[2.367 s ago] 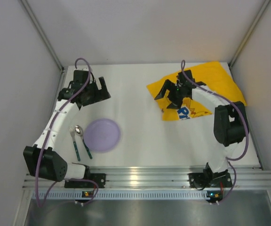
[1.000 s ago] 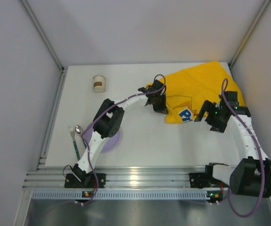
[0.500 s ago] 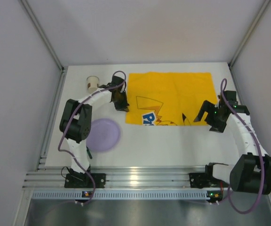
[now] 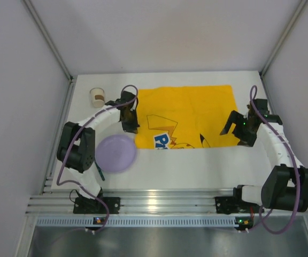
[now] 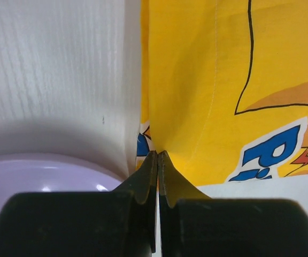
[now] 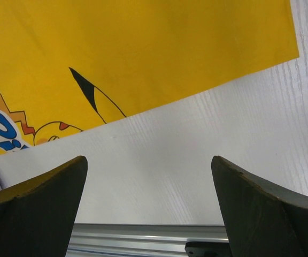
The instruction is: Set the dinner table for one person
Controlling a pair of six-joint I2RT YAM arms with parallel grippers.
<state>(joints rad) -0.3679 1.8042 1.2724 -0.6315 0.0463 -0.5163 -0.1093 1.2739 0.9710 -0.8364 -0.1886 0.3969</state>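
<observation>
The left gripper (image 5: 158, 155) pinches the left edge of the yellow cartoon cloth (image 4: 189, 115), which runs rightward to the wide-open, empty right gripper (image 4: 234, 128).

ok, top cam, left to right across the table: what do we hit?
paper cup → left gripper → yellow cloth → right gripper. Purple plate left out: it overlaps the cup and left gripper sideways.

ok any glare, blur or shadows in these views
Top external: even and sharp, with glare on the rail. Left wrist: the dark jaws are soft, and the cloth shades the table beside it. Right wrist: jaws soft, cloth sharp.
</observation>
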